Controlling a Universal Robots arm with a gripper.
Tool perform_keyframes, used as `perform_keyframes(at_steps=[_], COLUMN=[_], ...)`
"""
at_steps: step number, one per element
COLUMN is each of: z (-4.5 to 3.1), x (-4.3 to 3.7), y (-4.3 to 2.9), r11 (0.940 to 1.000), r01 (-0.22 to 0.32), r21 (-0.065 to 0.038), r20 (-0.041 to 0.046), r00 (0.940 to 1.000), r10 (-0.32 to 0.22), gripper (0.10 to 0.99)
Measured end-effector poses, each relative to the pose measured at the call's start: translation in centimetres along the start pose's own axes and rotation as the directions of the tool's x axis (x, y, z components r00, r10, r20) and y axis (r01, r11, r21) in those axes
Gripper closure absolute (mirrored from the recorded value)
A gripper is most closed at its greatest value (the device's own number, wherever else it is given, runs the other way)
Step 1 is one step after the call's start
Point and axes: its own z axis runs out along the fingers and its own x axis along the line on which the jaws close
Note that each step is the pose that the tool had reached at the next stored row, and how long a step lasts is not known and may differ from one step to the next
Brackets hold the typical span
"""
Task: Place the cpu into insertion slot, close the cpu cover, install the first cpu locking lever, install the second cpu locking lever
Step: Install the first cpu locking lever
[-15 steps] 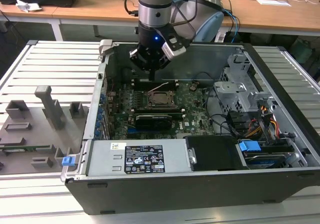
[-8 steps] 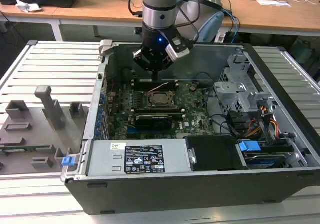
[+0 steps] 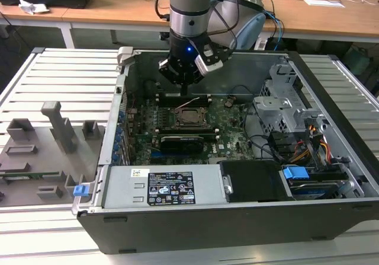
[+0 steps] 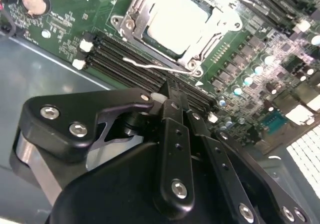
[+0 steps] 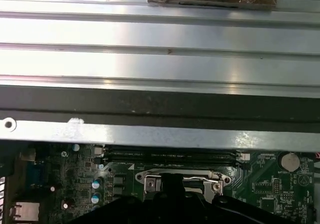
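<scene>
Silver-grey cpu [image 4: 176,23] flat in its socket, bright metal cpu cover [image 4: 137,11] framing it

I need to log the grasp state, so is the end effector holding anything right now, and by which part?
Nothing is held. The end effector hangs beside the socket, its fingers closed together on nothing, while the cpu already sits under the cpu cover.

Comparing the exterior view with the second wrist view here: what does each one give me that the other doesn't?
Exterior view alone: the whole open computer case, the grey fixture tray beside it on the exterior view's left, the power supply, and the arm standing over the motherboard.

Second wrist view alone: a close look at the cpu lying in its socket with the cpu cover framing it, and a thin wire lever along the socket's edge.

Both: the gripper near the socket, and the green motherboard.
</scene>
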Motion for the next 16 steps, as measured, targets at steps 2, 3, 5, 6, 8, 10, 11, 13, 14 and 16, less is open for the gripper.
perform_keyframes(at_steps=[2,3,5,6,8,10,11,13,14,16], z=[0.28,0.37,0.57,0.62,0.84,1.01,1.08,1.21,1.29,1.43], x=[-0.21,-0.23,-0.27,-0.30,-0.36,-0.41,-0.44,-0.68,-0.85,-1.02], y=[-0.03,-0.03,-0.05,-0.05,-0.07,-0.08,-0.08,-0.09,-0.08,-0.02], r11=[1.0000,1.0000,1.0000,1.0000,0.9999,0.9999,0.9998,0.9996,0.9996,0.9996], r01=[0.001,0.002,0.007,0.007,0.008,0.014,0.020,0.026,0.026,0.026], r21=[0.000,0.000,-0.002,-0.006,-0.008,-0.008,-0.008,-0.008,-0.008,-0.008], r20=[-0.0001,-0.0001,-0.0003,-0.0003,-0.0001,-0.0002,-0.0001,-0.0006,-0.0005,-0.0004], r00=[1.0000,1.0000,1.0000,1.0000,1.0000,0.9999,0.9998,0.9997,0.9997,0.9997], r10=[-0.001,-0.002,-0.007,-0.007,-0.008,-0.014,-0.020,-0.026,-0.026,-0.026], gripper=[0.980,0.980,0.980,0.980,0.980,0.980,0.980,0.980,0.980,0.980])
